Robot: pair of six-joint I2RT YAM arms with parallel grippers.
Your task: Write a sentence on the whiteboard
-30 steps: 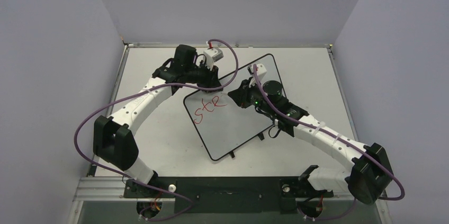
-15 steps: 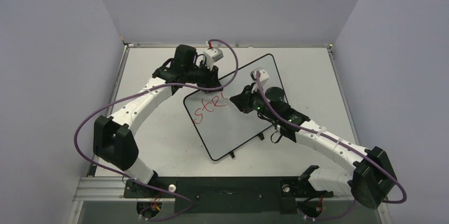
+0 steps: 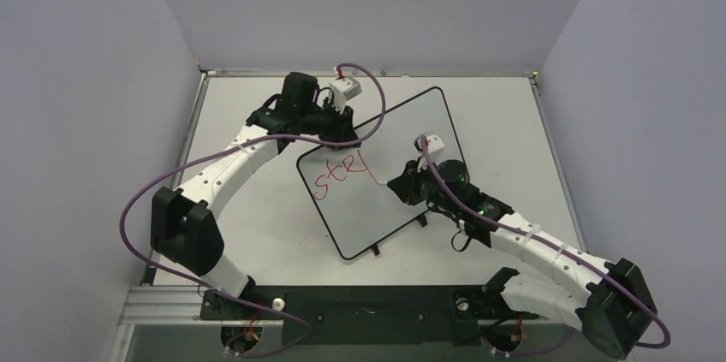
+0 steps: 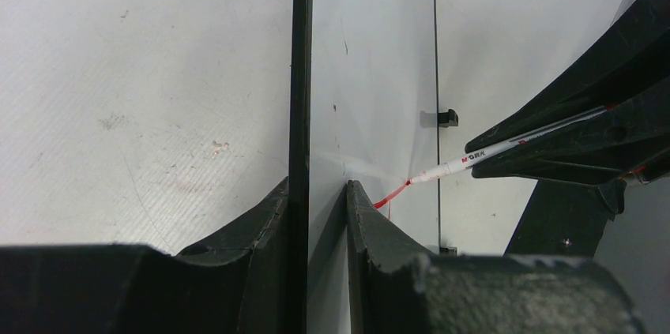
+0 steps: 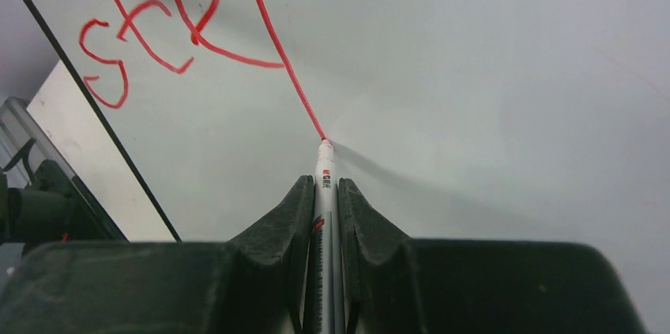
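The whiteboard point(image 3: 389, 208) lies slanted on the grey table. My left gripper point(image 3: 339, 133) is shut on its far left edge; in the left wrist view the jaws point(image 4: 318, 184) clamp the black frame of the whiteboard point(image 4: 371, 73). My right gripper point(image 3: 401, 188) is shut on a white marker point(image 5: 324, 167) with its tip pressed on the whiteboard point(image 5: 490, 73). The sentence point(image 3: 336, 175) is red lettering reading roughly "str". A long slanting stroke point(image 5: 288, 73) runs from it down to the tip. The marker point(image 4: 474, 159) also shows in the left wrist view.
Two small black feet point(image 3: 421, 220) stick out from the board's near right edge. Grey walls close in the table point(image 3: 257, 225) on three sides. Purple cables loop off both arms. A metal rail point(image 3: 171, 302) runs along the near edge by the arm bases.
My right gripper has slid toward the near right across the board, drawing a long red stroke from beside the third letter. The left gripper and the board have stayed put.
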